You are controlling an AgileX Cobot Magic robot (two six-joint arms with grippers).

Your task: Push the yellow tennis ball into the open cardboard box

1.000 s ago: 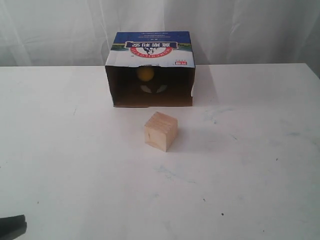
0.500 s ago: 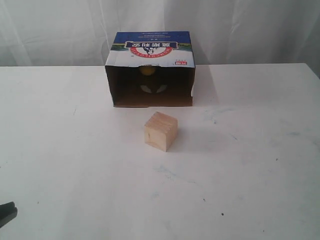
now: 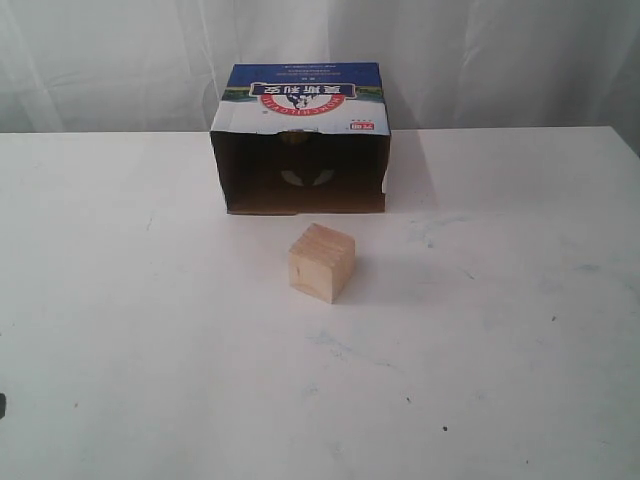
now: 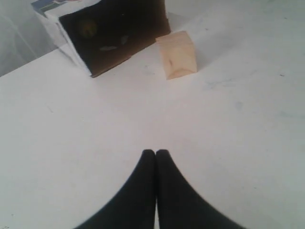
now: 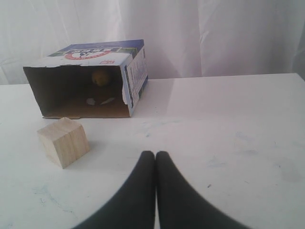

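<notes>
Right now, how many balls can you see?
1. The ball sits deep inside the box, near its back wall, and shows in both wrist views. The box's dark corners could hide more.

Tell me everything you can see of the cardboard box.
The open cardboard box is a large brown carton lying on its side on the white table, mouth facing the exterior camera. Its upward panel is printed blue and white with a red banner logo and Chinese characters. The inside is dark; the yellow tennis ball sits deep within, near the back, with pale marks on the floor ahead of it. The wooden cube stands in front, apart from it.
</notes>
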